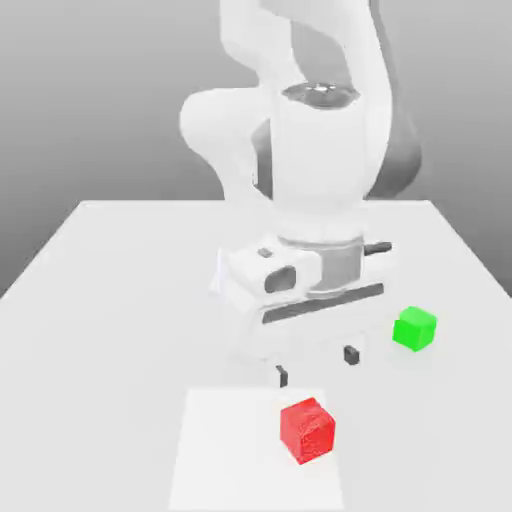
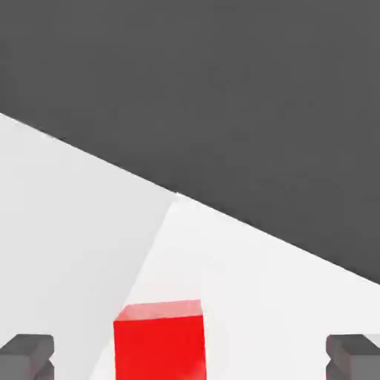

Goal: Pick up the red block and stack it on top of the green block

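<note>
one small, bright red block (image 1: 307, 431), faintly mottled

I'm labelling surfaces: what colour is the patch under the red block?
White; clearest in the exterior view.

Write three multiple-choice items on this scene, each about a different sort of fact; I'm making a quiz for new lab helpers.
1. Where does the red block sit?
A) On top of the green block
B) On the white patch of the table
C) Between the claw's fingers

2. What colour is the block nearer the exterior view's right edge?
A) Green
B) Blue
C) Red

3. How does the claw stand?
A) Shut on the red block
B) Shut on nothing
C) Open and empty

Key:
1: B, the red block rests on the brighter white patch.
2: A, the green block lies farther toward that edge than the red one.
3: C, the claw has its fingertips well apart, with nothing held between them.
</note>
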### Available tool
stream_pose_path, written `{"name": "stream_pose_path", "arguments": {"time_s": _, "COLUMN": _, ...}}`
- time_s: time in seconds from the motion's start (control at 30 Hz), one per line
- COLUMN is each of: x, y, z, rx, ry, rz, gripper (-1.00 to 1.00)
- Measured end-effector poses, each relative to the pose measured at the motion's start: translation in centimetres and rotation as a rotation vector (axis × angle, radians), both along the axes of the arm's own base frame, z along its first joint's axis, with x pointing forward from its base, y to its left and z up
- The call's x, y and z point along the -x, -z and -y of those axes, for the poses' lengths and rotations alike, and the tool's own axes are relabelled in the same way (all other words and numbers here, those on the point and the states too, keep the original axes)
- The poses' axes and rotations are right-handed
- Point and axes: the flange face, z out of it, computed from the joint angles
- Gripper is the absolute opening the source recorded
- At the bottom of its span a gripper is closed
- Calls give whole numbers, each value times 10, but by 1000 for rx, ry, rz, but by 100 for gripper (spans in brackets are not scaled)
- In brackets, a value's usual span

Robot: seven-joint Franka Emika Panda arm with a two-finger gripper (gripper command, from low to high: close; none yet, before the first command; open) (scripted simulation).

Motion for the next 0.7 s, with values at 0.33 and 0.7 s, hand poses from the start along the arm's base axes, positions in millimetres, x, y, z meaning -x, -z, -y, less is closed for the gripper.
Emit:
{"name": "stream_pose_path", "arguments": {"time_s": 0.33, "x": 5, "y": 68, "z": 1, "rx": 7, "ry": -10, "rz": -20, "gripper": -100}}
{"name": "stream_pose_path", "arguments": {"time_s": 0.7, "x": 21, "y": 4, "z": -36, "rx": -8, "ry": -13, "rz": -24, "gripper": -100}}
